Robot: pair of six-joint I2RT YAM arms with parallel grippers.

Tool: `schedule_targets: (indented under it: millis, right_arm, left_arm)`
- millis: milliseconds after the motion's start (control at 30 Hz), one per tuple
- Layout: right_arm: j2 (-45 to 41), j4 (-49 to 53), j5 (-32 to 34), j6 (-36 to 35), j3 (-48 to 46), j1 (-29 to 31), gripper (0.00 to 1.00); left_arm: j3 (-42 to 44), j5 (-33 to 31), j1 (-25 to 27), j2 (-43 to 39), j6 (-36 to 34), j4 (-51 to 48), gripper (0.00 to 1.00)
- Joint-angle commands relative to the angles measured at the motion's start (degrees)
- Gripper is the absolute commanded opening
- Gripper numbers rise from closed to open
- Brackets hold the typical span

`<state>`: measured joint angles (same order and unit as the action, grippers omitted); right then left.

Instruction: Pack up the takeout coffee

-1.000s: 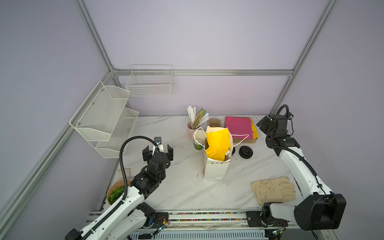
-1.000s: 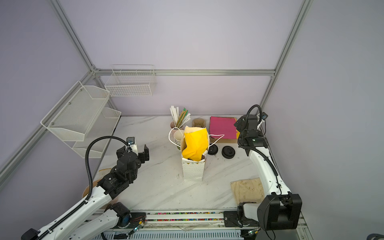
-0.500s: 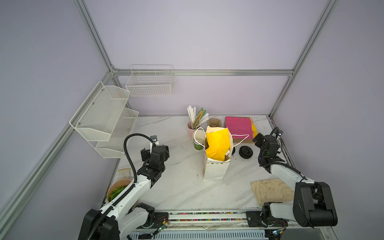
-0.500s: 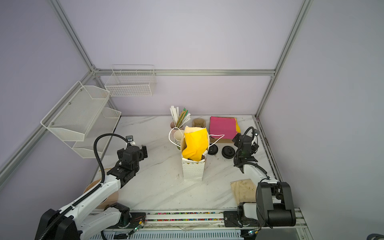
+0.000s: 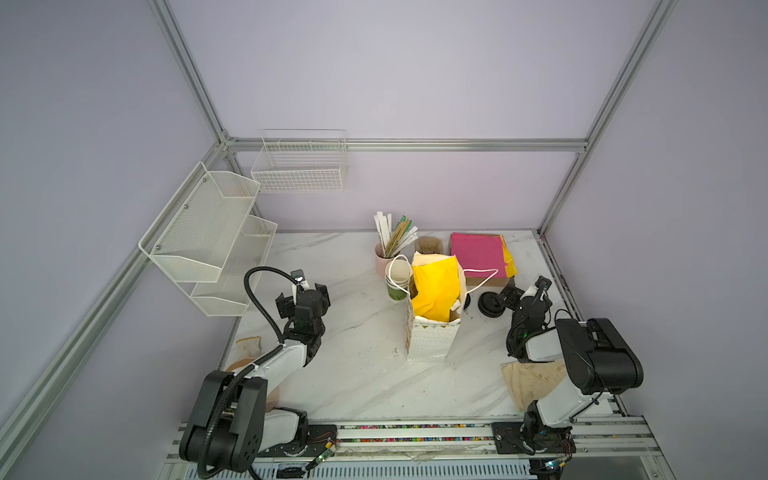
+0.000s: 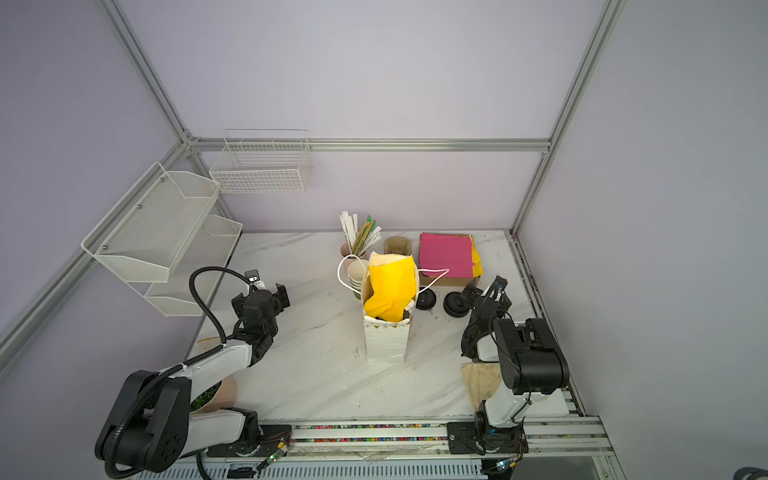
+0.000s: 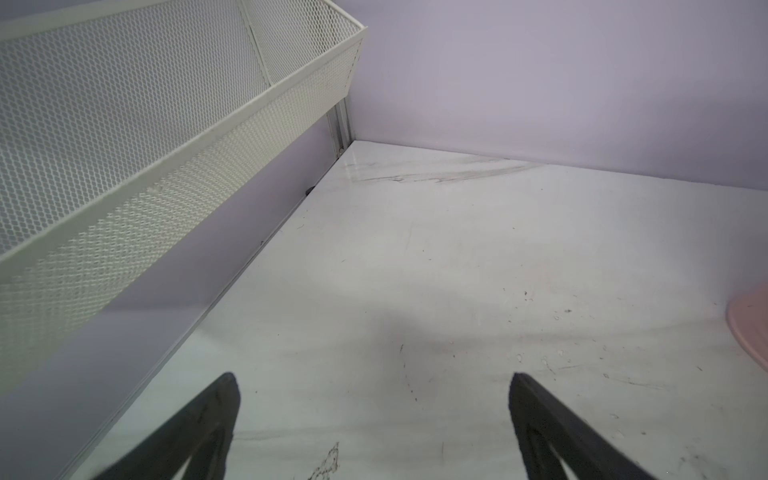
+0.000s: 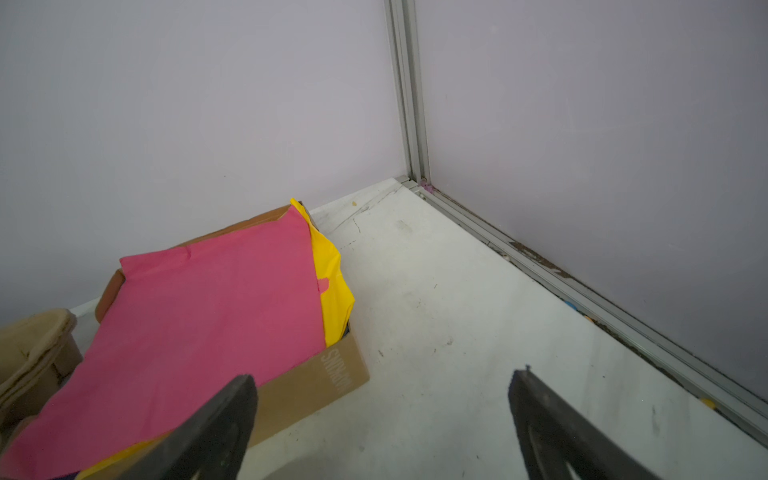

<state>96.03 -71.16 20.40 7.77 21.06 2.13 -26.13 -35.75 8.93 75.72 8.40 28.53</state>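
Left wrist view: the left end effector (image 7: 372, 376) hangs wide open and empty over bare tabletop (image 7: 457, 249). Well to its right, in both top views, stands the paper bag (image 5: 430, 349). The takeout coffee is out of sight, probably inside under the yellow paper (image 5: 436, 286). The right end effector (image 8: 382, 374) is also open and empty. The bag's cord handle (image 5: 482, 276) lies near its left, and snagging that could topple the tall bag and spill the cup.

One left end effector (image 7: 372, 376), one right end effector (image 8: 382, 374). On the worktop (image 6: 324, 374): one white paper bag (image 6: 384, 345), two loose black lids (image 6: 455, 305), one stack of green cups (image 6: 356, 272), one pink cup of straws (image 5: 380, 261), one napkin box (image 8: 316, 382), beige work gloves. On the walls: one two-tier mesh rack (image 6: 153, 232), one wire basket (image 6: 262, 170).
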Motion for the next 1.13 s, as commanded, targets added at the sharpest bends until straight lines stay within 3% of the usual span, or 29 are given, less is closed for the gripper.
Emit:
schedule_targets:
  millis: [0, 67, 133, 200, 233, 267, 333, 500, 1100]
  right_arm:
    - [2.3, -6.9, -3.4, -5.4, 2.8, 1.5, 0.97]
    - [7.6, -19.8, -5.0, -7.6, 0.0, 1.8, 0.97]
    - [4.1, -9.1, -3.1, -5.1, 2.0, 2.0, 0.97]
    - [6.6, -14.5, -3.0, -7.2, 1.8, 2.4, 0.97]
    - [5.4, -10.7, -2.8, -6.6, 2.4, 2.4, 0.97]
    - [4.9, -8.7, -2.4, -6.0, 3.0, 2.4, 0.97]
    - [6.3, -13.1, -2.4, -7.3, 2.2, 2.9, 0.97]
    - [5.5, -7.0, -2.8, -7.9, 4.6, 3.4, 0.97]
    - [6.0, -8.1, -2.4, -8.5, 4.6, 3.9, 0.97]
  left_arm:
    - [3.7, 1.0, -2.1, 4.6, -4.1, 16.1, 1.0]
    - [3.2, 2.2, -3.1, 7.3, -5.1, 18.0, 1.0]
    - [4.0, 4.4, -4.9, 9.8, -3.7, 21.0, 1.0]
    - [3.4, 11.0, -5.9, 11.2, -4.4, 20.2, 1.0]
    - [4.0, 12.8, -5.9, 13.9, -6.2, 24.6, 1.0]
    - [4.3, 12.6, -6.0, 15.7, -7.4, 28.0, 1.0]
    - [3.7, 13.6, -6.7, 14.2, -5.3, 24.0, 1.0]
    - [4.8, 14.0, -6.7, 14.7, -6.2, 27.2, 1.0]
    - [4.9, 14.0, -6.7, 14.6, -6.3, 27.3, 1.0]
